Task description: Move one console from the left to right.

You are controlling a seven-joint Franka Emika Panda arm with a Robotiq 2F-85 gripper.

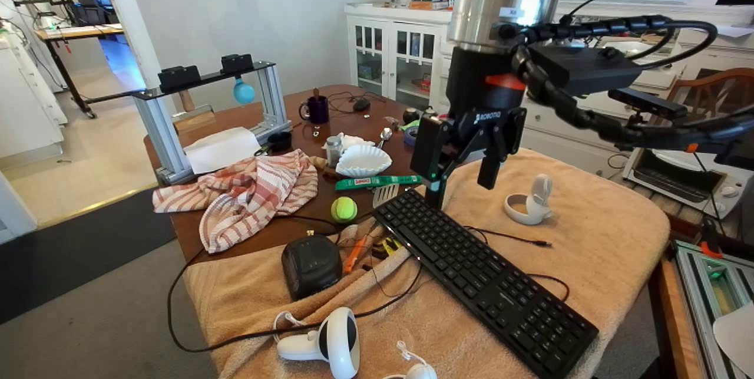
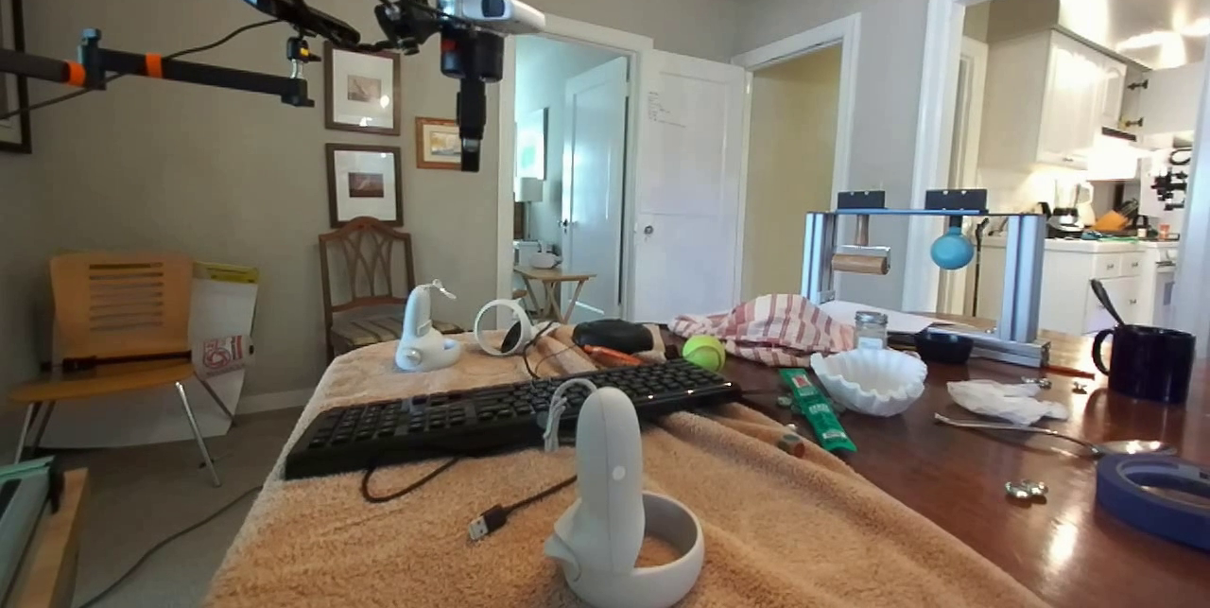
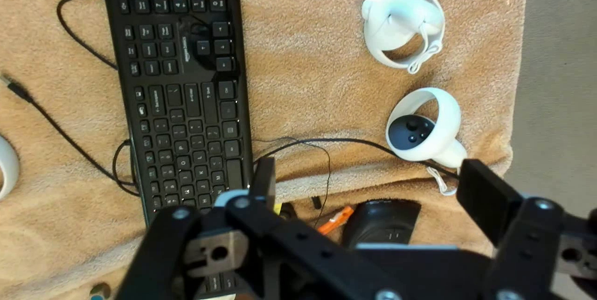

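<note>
- Three white controllers sit on the tan towel. Two of them are all white and look a lot alike, so I honestly can't tell which one is the console.
- Could be the upright white controller: bottom centre of the frame in an exterior view, handle up, ring down, thin pale cord by the handle. Only a slice of it shows at the left edge of the wrist view.
- Or it's the corded white controller, upper right of the wrist view, cord hanging over its ring.
- The dark-centred controller is at the bottom of the frame, a bit left of centre, in an exterior view. In the wrist view it's just below the corded one.
- Gripper: jaws spread wide apart, pointing down, up in the air above the tan towel.
- Keyboard slants from mid-frame to lower right in an exterior view, with the upright controller across it from the other two.
- A USB plug lies on the towel, left of the upright controller.
- Mid-frame clutter in an exterior view: tennis ball, white fluted bowl, and the striped cloth to their left.
- Dark mug at the far right of an exterior view.
</note>
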